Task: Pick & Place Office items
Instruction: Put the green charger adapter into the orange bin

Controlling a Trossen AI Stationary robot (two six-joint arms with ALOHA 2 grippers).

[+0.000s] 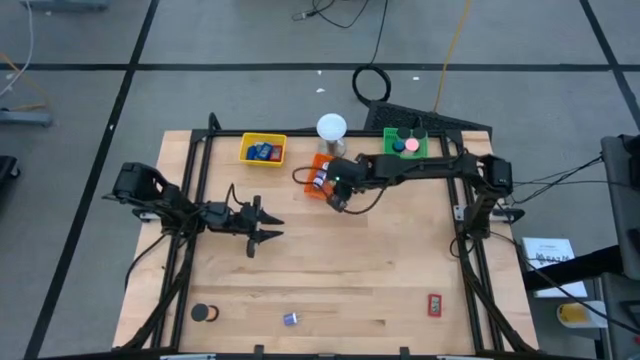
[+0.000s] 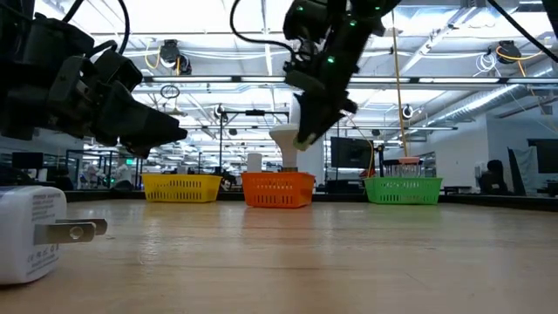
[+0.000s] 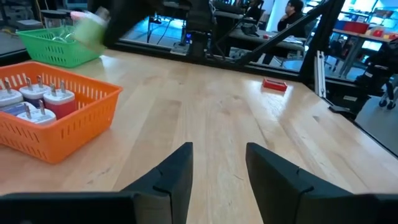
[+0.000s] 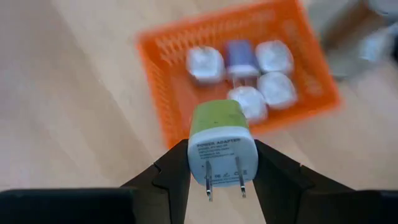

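Observation:
My right gripper (image 1: 338, 196) hangs over the table beside the orange tray (image 1: 318, 176) and is shut on a green-and-white plug adapter (image 4: 221, 134). The tray (image 4: 186, 56) holds several white adapters and a blue one. My left gripper (image 3: 217, 171) stands open low over the table's left half (image 1: 266, 228), nothing between its fingers. A red block (image 1: 434, 304), a black roll (image 1: 205, 313) and a small bluish piece (image 1: 290, 319) lie flat near the table's front edge. A white adapter (image 2: 30, 234) lies close to the low camera. My right gripper pinches the adapter by its two opposite white sides (image 4: 194, 157), one finger on each. The fingers slant down toward the orange tray. The adapter is lifted clear, its green end pointing away from the wrist and its two prongs (image 4: 224, 180) back toward it.
A yellow tray (image 1: 263, 149) with small blue and red pieces stands at the far left, a green tray (image 1: 405, 143) with round rolls at the far right, and a white globe lamp (image 1: 331, 127) between them. Bare wood lies across the table's middle.

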